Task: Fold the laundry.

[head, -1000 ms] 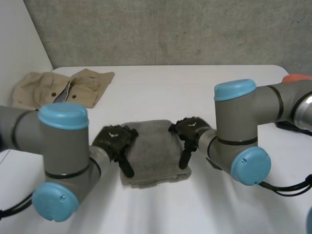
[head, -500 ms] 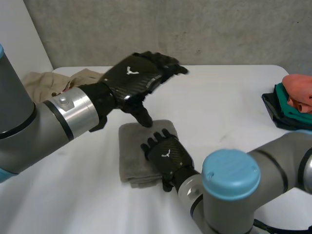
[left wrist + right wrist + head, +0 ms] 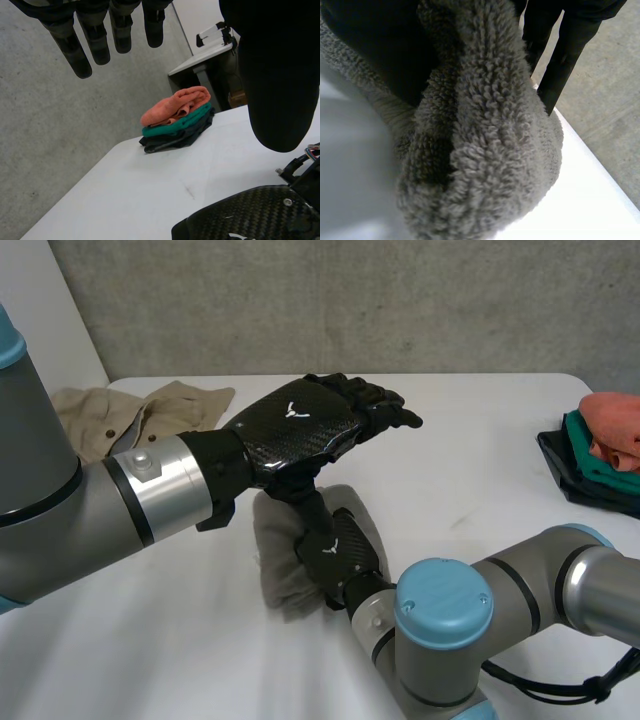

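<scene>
You had the towel (image 3: 278,565) on the table, roughly at its middle. It was grey, thick-piled and bunched up rather than lying flat. Your right hand (image 3: 345,552) sat on the towel's right side, back upward. In the right wrist view the towel (image 3: 485,150) was gathered in a fat roll against that hand (image 3: 375,45), and the hand was closed on the cloth.

Your left hand (image 3: 300,425) hung in the air just above the towel and the right hand, clear of the cloth and holding nothing. Its fingers (image 3: 95,40) were straight and slightly spread — the left wrist view showed them that way, with the thumb apart from them.

Further out you had a beige garment (image 3: 135,418) lying rumpled at the far left corner, well apart from the towel. At the right edge stood a stack (image 3: 605,445) of folded pieces — orange on top, green below it, dark at the bottom (image 3: 176,120).
</scene>
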Tool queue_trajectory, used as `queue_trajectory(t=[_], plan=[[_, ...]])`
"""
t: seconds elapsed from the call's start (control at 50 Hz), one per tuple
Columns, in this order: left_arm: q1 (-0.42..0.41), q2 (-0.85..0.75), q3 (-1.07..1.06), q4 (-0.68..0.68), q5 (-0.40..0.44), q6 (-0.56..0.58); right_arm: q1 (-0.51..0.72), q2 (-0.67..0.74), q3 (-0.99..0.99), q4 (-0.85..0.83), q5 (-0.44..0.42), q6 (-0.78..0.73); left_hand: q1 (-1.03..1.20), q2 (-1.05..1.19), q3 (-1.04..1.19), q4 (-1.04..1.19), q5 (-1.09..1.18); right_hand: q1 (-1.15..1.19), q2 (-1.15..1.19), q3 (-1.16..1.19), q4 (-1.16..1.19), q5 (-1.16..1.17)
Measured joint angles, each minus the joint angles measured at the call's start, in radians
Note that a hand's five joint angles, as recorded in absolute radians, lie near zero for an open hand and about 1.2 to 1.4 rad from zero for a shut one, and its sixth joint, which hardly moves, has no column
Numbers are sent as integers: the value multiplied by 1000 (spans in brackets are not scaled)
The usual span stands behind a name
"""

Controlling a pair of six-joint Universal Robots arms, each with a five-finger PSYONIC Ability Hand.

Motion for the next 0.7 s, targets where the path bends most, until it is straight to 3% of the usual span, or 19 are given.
queue_trajectory(t=[0.04,0.24,0.44,0.54,0.7], plan=[[0,0,2,1,0,0,-6,-1,-12,-1,2,4,0,0,0,0,0,35,58,77,99,81],[3,2,57,3,-5,-21,-109,-118,-99,-3,9,22,0,0,0,0,0,64,58,78,112,88],[9,13,159,8,-40,-123,-393,-211,-312,38,-23,33,0,0,0,0,0,64,58,78,118,88],[7,15,175,9,-57,-142,-585,-212,-403,48,-116,43,0,0,0,0,0,64,58,81,119,88],[0,7,148,12,-60,-142,-923,-156,-480,36,-385,155,0,0,0,0,0,64,58,86,120,97]])
